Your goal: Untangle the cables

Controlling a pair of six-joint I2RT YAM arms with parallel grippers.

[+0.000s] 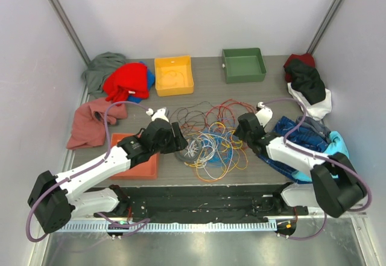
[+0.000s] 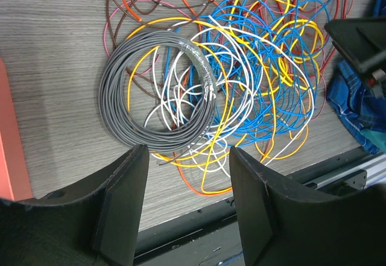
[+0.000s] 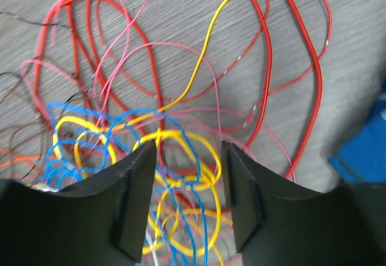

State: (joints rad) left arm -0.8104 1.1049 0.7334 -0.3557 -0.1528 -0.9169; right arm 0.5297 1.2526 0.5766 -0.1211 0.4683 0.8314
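Observation:
The cables (image 1: 211, 136) lie in a loose tangle of red, orange, yellow, blue, white and dark strands at the table's middle. A neat grey coil (image 2: 157, 91) sits at the tangle's left, lying over white and yellow loops (image 2: 265, 67). My left gripper (image 1: 175, 136) hovers at the tangle's left side; in the left wrist view it (image 2: 188, 175) is open over the coil's near edge, with yellow, white and orange strands between the fingers. My right gripper (image 1: 241, 127) is at the tangle's right; it (image 3: 188, 157) is open with yellow and blue loops (image 3: 181, 151) lying in the gap. Red and pink strands (image 3: 289, 67) spread beyond.
A yellow bin (image 1: 174, 75) and a green bin (image 1: 243, 64) stand at the back. An orange-red tray (image 1: 136, 160) lies under the left arm. Cloth piles sit at back left (image 1: 128, 80), left (image 1: 90, 124), back right (image 1: 309, 85) and right (image 1: 307, 133). A black rail (image 1: 199, 202) runs along the front.

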